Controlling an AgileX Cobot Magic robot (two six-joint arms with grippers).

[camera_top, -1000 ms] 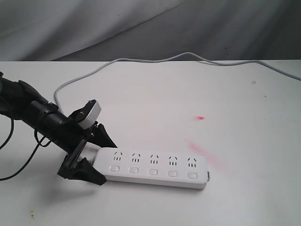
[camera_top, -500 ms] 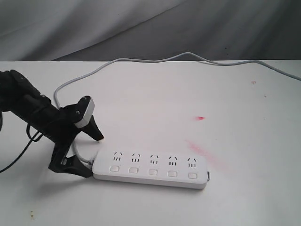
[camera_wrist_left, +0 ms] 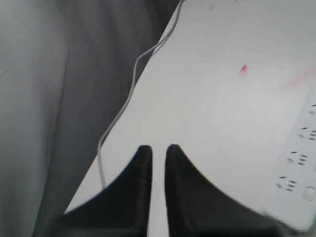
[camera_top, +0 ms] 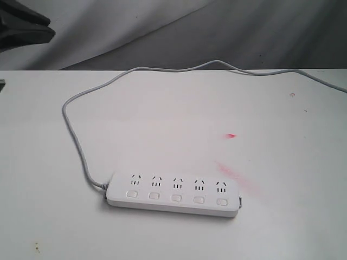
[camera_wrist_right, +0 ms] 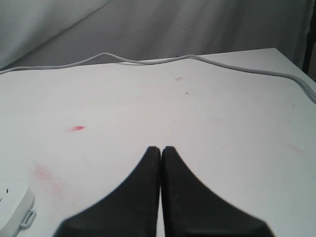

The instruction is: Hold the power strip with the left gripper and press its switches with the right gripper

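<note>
Exterior view: power strip (camera_top: pixel 173 194) lies unheld near the desk's (camera_top: pixel 173 114) front edge. Left pincer (camera_wrist_left: pixel 159 150) nearly closed, right pincer (camera_wrist_right: pixel 161 150) closed, both empty. Clamp the cord end squarely.

One long flat white plastic power strip (camera_top: pixel 173 195) lay on the white table (camera_top: pixel 162 119) — the only device there. Along its top ran five socket groups in a single row, and below them five small rounded white switches (camera_top: pixel 177 197), one under each group. One long grey cord (camera_top: pixel 76 146) left the strip's end and looped across the tabletop. Two red marks stained the surface — one small bright red spot (camera_top: pixel 231 135) and one fainter pink smear (camera_top: pixel 236 174). Two pairs of black pointed fingers showed in the wrist views: one pair on the left gripper (camera_wrist_left: pixel 158 150), one pair on the right gripper (camera_wrist_right: pixel 161 149).
</note>
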